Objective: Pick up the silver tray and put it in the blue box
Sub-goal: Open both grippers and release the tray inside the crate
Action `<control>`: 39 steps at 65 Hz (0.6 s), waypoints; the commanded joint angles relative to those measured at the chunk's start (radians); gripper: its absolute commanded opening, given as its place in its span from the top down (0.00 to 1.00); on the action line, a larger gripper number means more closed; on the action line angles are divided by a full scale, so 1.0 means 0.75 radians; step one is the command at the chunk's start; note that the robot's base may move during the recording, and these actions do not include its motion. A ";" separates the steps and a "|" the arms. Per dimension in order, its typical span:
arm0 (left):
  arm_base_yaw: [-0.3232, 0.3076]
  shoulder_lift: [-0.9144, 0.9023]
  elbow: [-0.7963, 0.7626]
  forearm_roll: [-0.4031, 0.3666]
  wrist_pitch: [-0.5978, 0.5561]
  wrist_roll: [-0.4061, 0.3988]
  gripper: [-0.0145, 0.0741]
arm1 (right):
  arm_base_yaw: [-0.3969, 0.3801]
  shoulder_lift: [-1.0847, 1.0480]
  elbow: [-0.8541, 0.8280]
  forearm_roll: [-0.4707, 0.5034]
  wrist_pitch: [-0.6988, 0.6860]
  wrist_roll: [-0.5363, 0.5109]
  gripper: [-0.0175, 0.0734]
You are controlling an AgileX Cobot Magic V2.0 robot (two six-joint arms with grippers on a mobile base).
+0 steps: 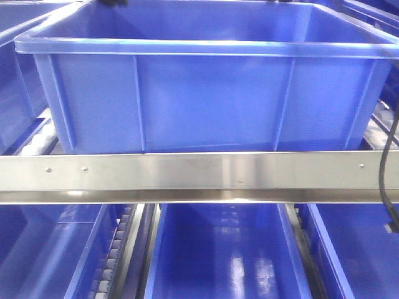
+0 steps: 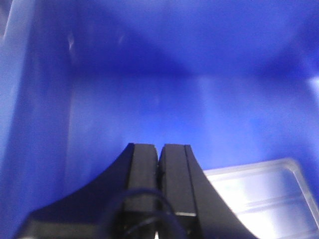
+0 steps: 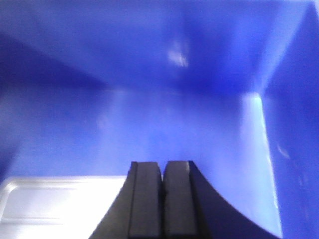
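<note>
The blue box stands on the roller rack, and both wrist views look into it. The silver tray shows low inside the box, at the lower right of the left wrist view and at the lower left of the right wrist view. My left gripper is shut, its pads together, just left of the tray's near corner. My right gripper is shut too, just right of the tray's end. Nothing shows between either pair of pads. The fingers hide the tray's edge nearest each gripper. Neither gripper shows in the front view.
A steel rail runs across in front of the box. More blue bins sit on the lower level and at the sides. A black cable hangs at the right edge. The box walls stand close round both grippers.
</note>
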 commanded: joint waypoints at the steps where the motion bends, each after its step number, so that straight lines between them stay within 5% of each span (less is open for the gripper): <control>1: -0.002 -0.090 -0.049 0.052 -0.072 -0.012 0.94 | 0.000 -0.084 -0.052 -0.039 -0.100 -0.009 0.74; 19: -0.002 -0.263 0.072 0.062 -0.036 0.010 0.94 | -0.002 -0.229 0.029 -0.073 -0.082 -0.009 0.75; 39: -0.002 -0.658 0.709 0.071 -0.503 0.010 0.94 | -0.002 -0.614 0.590 -0.319 -0.451 -0.009 0.75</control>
